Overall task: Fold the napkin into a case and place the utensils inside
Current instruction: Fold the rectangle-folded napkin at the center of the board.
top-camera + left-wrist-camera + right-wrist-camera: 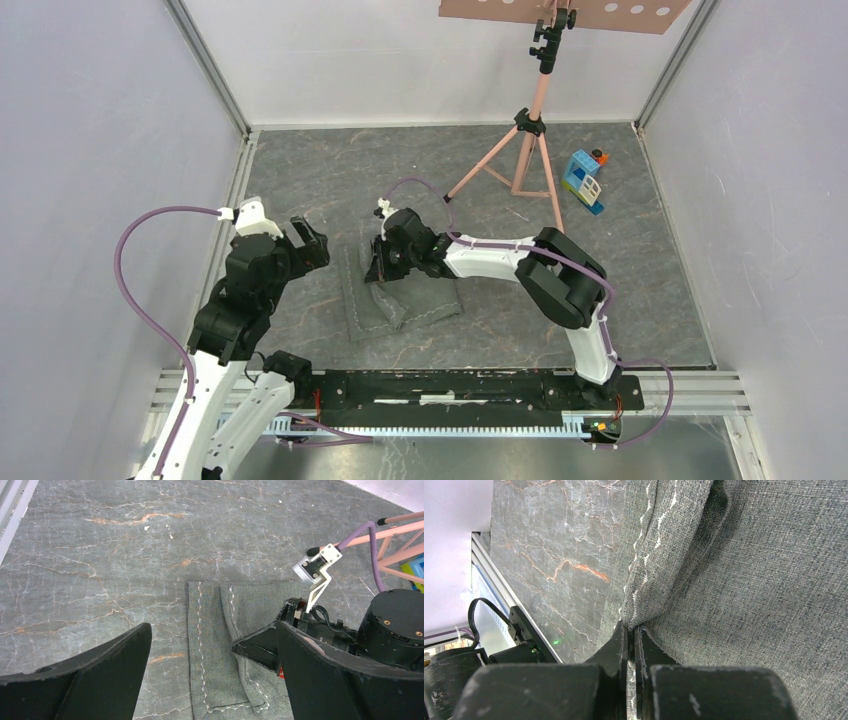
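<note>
The dark grey napkin (405, 302) lies partly folded on the marbled floor, with a pale stitched line along its edges (200, 630). My right gripper (380, 264) is shut on a folded edge of the napkin (749, 580), and cloth shows pinched between its jaws (630, 630). That flap is lifted slightly over the layer below. My left gripper (310, 243) hovers to the left of the napkin, open, with nothing between its fingers (214, 627). In the left wrist view the right gripper (260, 647) holds the flap. The utensils are out of view.
A pink tripod (530, 150) stands at the back, right of centre. A blue-and-white toy block house (583, 180) sits at the back right. Pale walls close in both sides, and a metal rail (450, 385) runs along the near edge.
</note>
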`<state>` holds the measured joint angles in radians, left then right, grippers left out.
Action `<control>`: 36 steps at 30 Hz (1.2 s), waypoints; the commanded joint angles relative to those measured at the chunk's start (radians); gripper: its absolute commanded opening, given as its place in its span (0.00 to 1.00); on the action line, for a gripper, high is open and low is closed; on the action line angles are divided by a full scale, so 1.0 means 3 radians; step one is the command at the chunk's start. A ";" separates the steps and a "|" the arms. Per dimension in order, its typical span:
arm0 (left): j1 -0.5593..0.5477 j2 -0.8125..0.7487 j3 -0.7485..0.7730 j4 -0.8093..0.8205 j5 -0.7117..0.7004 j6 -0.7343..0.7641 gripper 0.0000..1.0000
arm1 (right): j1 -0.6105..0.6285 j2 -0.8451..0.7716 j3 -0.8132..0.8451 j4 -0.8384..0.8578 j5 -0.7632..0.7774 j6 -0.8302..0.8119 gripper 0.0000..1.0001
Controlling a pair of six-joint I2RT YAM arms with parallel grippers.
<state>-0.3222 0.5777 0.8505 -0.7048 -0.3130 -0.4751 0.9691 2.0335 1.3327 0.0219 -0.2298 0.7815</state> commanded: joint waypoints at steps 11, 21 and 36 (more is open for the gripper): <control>-0.0025 -0.0013 0.0003 0.0085 -0.0055 0.0157 1.00 | 0.0028 0.0147 0.0205 0.0157 -0.0036 -0.0004 0.00; -0.0029 -0.0015 0.0003 0.0081 -0.0062 0.0158 1.00 | 0.0032 0.0231 0.0231 0.0189 -0.0033 -0.0009 0.00; -0.0036 -0.0007 0.0003 0.0072 -0.0061 0.0159 1.00 | 0.0029 0.0283 0.0234 0.0431 -0.0132 -0.0138 0.34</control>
<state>-0.3279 0.5777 0.8497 -0.7055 -0.3134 -0.4747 0.9699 2.1254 1.3727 0.0731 -0.2443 0.7734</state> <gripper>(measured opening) 0.996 0.247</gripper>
